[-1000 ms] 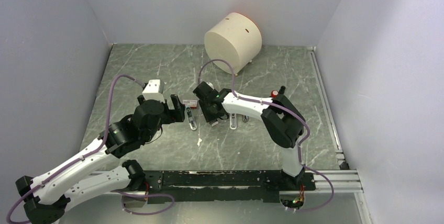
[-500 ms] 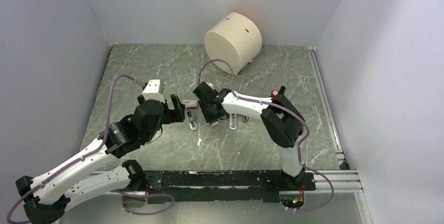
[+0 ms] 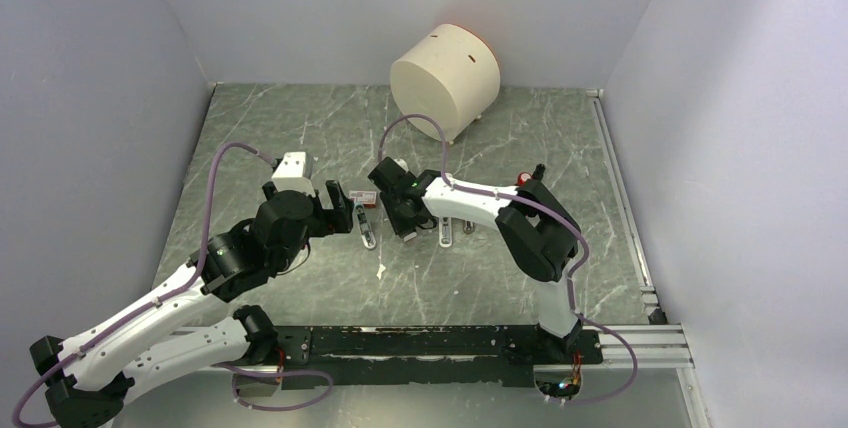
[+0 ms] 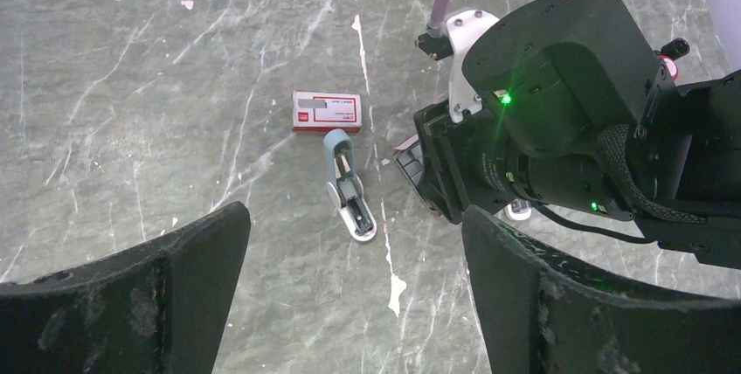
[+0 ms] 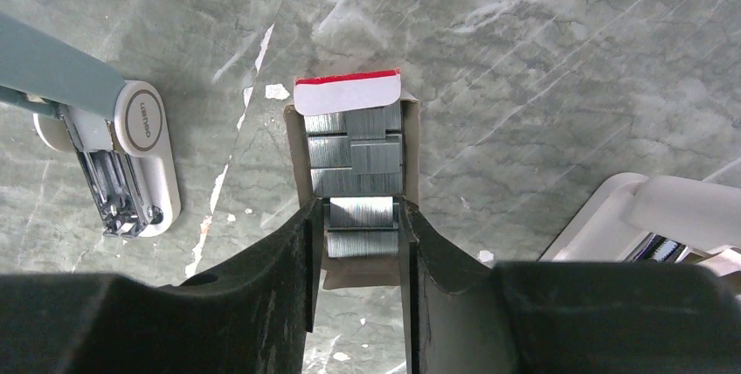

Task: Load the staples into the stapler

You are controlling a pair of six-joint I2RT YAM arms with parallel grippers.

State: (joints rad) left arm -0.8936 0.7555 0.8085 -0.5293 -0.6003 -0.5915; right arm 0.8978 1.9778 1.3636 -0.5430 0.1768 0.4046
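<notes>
The stapler [image 4: 349, 190] lies open on the marble table, its blue-grey lid [image 5: 52, 68] swung back from the white base and bare magazine [image 5: 122, 186]. The staples [image 5: 356, 151] sit as several grey strips in an open cardboard tray with a red-and-white flap [image 5: 347, 93]. My right gripper [image 5: 358, 221] reaches down into the tray, its fingers pressed against both ends of the nearest strip. In the top view it [image 3: 405, 220] stands just right of the stapler [image 3: 366, 230]. My left gripper [image 4: 354, 247] hovers wide open to the left of the stapler, holding nothing.
A small red-and-white box [image 4: 326, 112] lies just beyond the stapler. A second white stapler-like object [image 3: 447, 235] rests right of the tray. A cream cylinder [image 3: 445, 76] stands at the back. A white patch of the marble's pattern shows in front of the stapler.
</notes>
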